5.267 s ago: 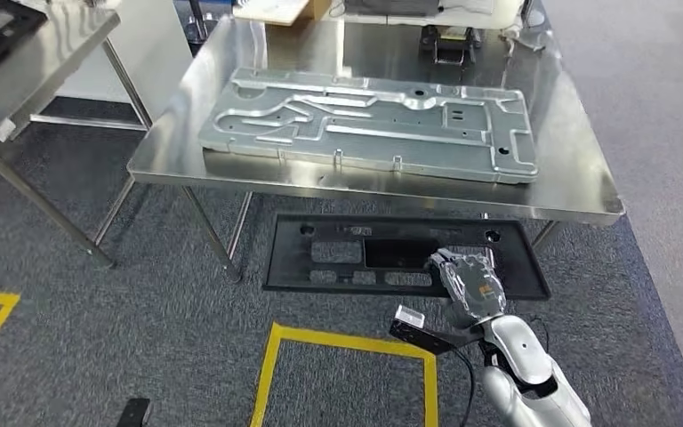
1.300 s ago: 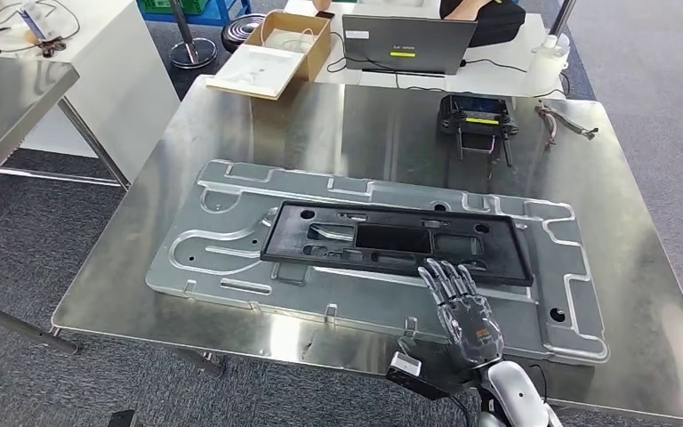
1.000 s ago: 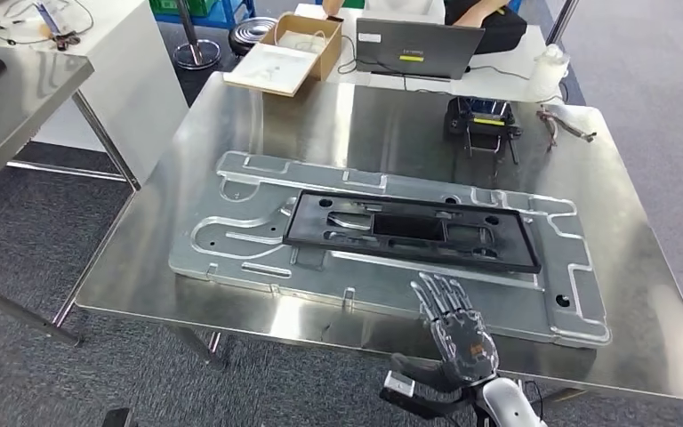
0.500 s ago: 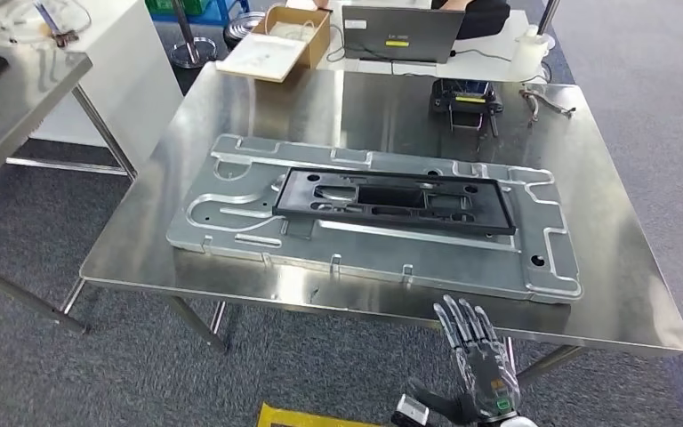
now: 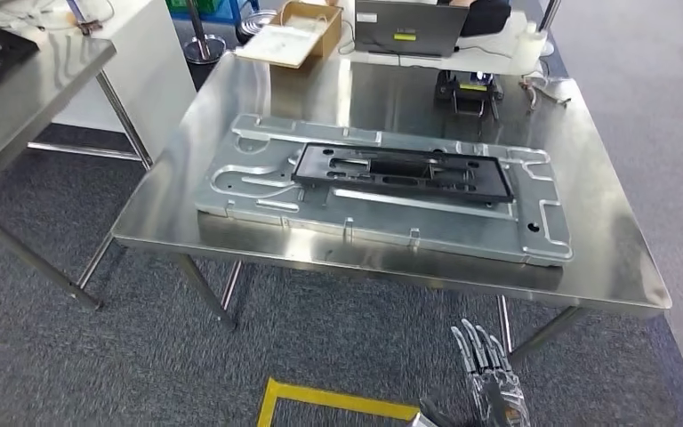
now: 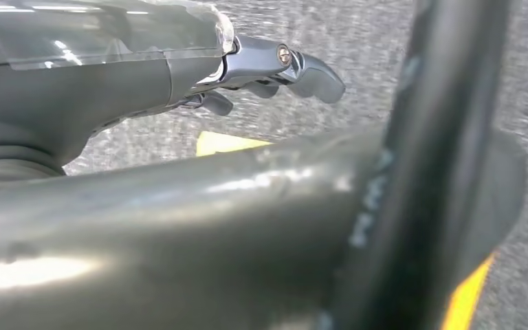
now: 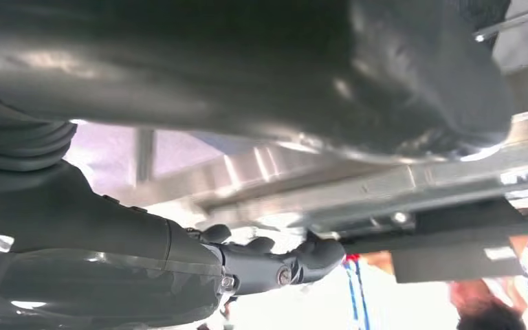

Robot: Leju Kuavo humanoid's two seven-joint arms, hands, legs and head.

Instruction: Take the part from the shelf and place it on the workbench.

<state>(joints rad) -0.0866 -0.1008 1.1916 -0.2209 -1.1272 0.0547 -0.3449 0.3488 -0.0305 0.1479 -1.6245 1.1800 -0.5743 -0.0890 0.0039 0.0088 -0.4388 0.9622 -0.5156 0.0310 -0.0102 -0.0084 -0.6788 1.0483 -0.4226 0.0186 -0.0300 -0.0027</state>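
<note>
The black part (image 5: pixel 402 173) lies flat on the metal plate (image 5: pixel 534 233) atop the counter (image 5: pixel 605 267), apparently delivered; the right robot hand (image 5: pixel 489 382) hangs below, fingers spread, holding nothing.

A workshop or factory test floor: steel workbenches (image 5: pixel 231 233) on grey carpet with yellow floor tape (image 5: pixel 338 400), a stamped metal plate (image 5: pixel 382 209), and a laptop (image 5: pixel 406 25) at the far side.

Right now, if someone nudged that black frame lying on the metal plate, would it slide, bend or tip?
The black frame lies flat on the grooved metal plate, so tipping or rolling seems unlikely. Its many cutouts suggest it is light for its length, probably moulded plastic. On smooth metal it would likely slide easily, and lifted by one end it might flex slightly.
</note>
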